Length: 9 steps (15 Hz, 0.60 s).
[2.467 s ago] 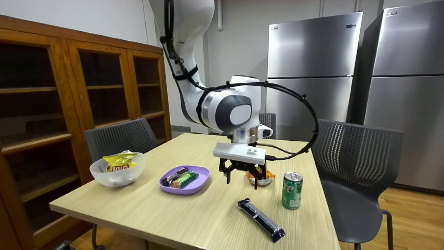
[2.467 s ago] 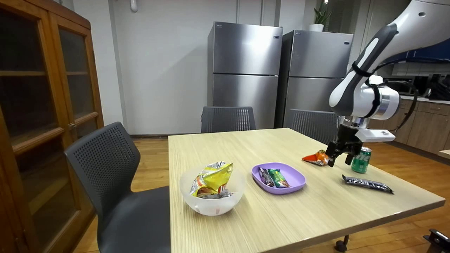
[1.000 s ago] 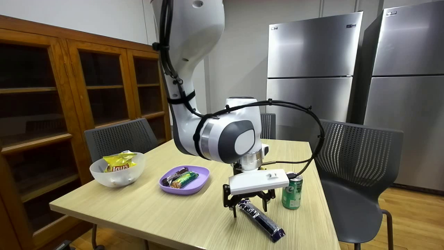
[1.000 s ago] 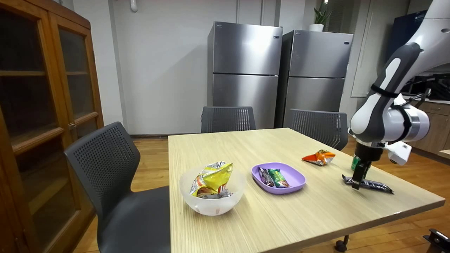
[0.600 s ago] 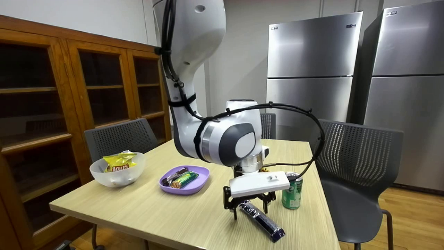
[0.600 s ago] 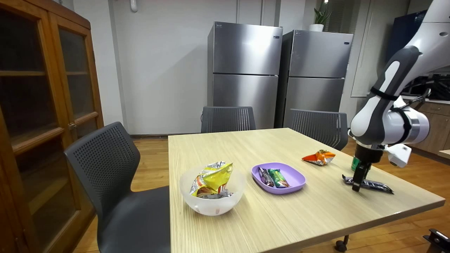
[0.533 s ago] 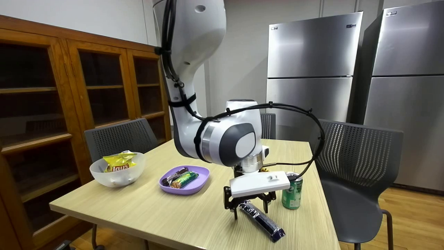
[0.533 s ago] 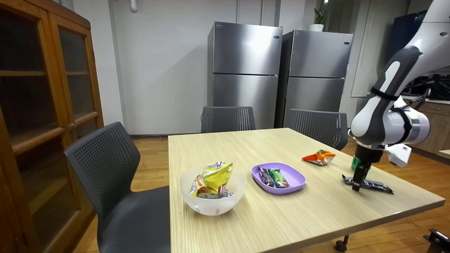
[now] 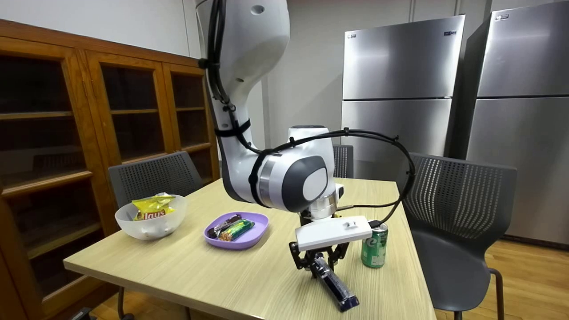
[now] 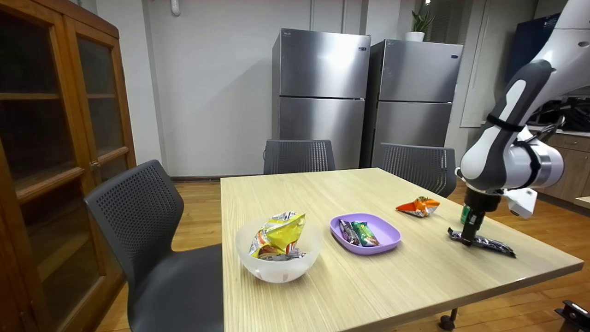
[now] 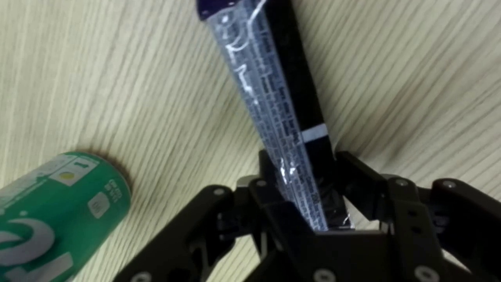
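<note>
"How does the place look in an exterior view?"

"A pale wood-grain surface (image 9: 266, 278), dark chairs (image 9: 453, 209) around it, a wooden cabinet (image 9: 129, 106) to one side and steel refrigerators (image 9: 398, 71) beyond. The dark wrapped bar (image 9: 333, 283) lies toward the surface's front, its back end in the jaws, its free end nearer us and slanting right; a green can (image 9: 374, 249) stands close by."

"And the edges, in an exterior view?"

"Bar and jaws are near the right-hand corner there, the can behind them. The purple plate (image 10: 385, 230) sits well apart; an orange packet (image 10: 420, 207) lies farther back."

"And the wrist view?"

"The jaws are closing on the bar, one on each side. Its long axis runs out from them, leaning a little left, purple tip outermost. The can is to the left, not touching."
</note>
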Each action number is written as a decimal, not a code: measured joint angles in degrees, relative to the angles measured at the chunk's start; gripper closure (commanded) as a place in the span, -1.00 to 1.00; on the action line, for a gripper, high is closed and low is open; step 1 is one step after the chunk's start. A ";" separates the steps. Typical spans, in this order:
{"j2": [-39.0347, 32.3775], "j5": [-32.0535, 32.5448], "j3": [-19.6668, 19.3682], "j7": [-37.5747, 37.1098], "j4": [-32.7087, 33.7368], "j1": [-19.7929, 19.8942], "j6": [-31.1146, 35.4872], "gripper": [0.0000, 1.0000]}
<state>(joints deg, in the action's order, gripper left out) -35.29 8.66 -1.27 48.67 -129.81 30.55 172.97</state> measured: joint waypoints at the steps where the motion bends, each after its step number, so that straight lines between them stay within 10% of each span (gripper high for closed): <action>1: 0.03 0.00 0.03 0.00 0.01 0.01 0.04 0.80; 9: 1.36 -0.07 4.98 0.00 -0.13 5.24 -0.35 0.82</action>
<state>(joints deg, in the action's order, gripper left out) -33.93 8.59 3.70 48.67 -129.94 35.79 172.63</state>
